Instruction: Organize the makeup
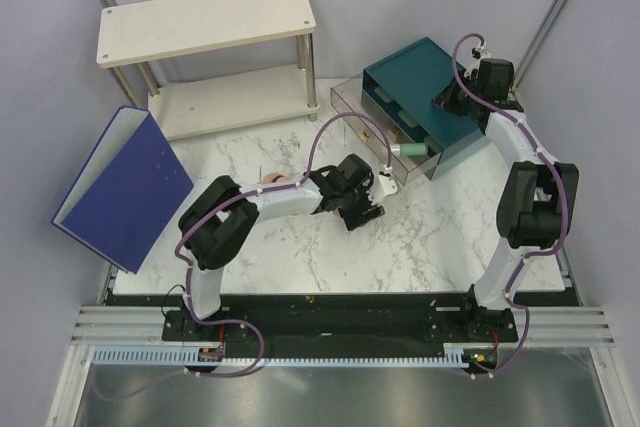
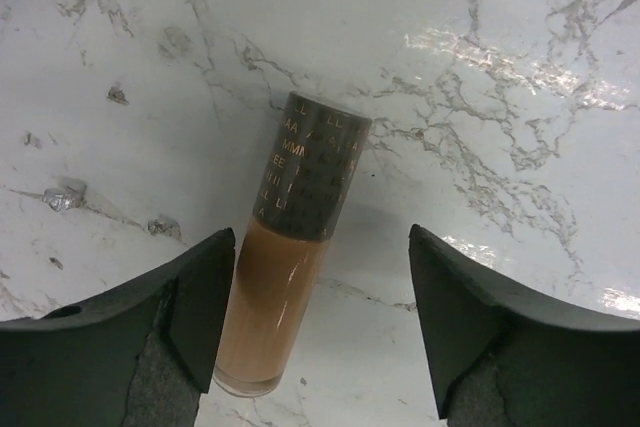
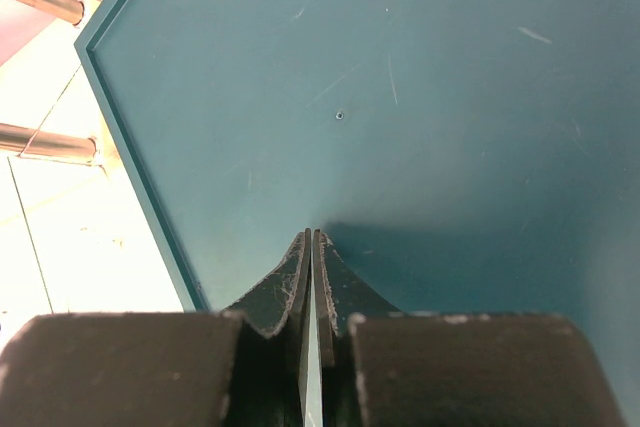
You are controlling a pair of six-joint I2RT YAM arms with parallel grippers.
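Observation:
A tube with a dark lettered cap and a peach-tan body (image 2: 275, 297) lies flat on the marble table. My left gripper (image 2: 320, 247) hangs over it, open, with the tube close against the left finger (image 2: 205, 297) and a wide gap to the right finger. In the top view this gripper (image 1: 365, 202) is at the table's middle. A mint-green tube (image 1: 410, 150) lies in a pulled-out clear drawer. A peach-pink compact (image 1: 272, 184) peeks out beside the left forearm. My right gripper (image 3: 312, 234) is shut on nothing, just above the teal drawer box's top (image 3: 400, 97).
The teal drawer box (image 1: 420, 72) stands at the back right with clear drawers (image 1: 357, 107) pulled out towards the middle. A white two-tier shelf (image 1: 205, 22) stands at the back left. A blue binder (image 1: 125, 187) leans at the table's left edge.

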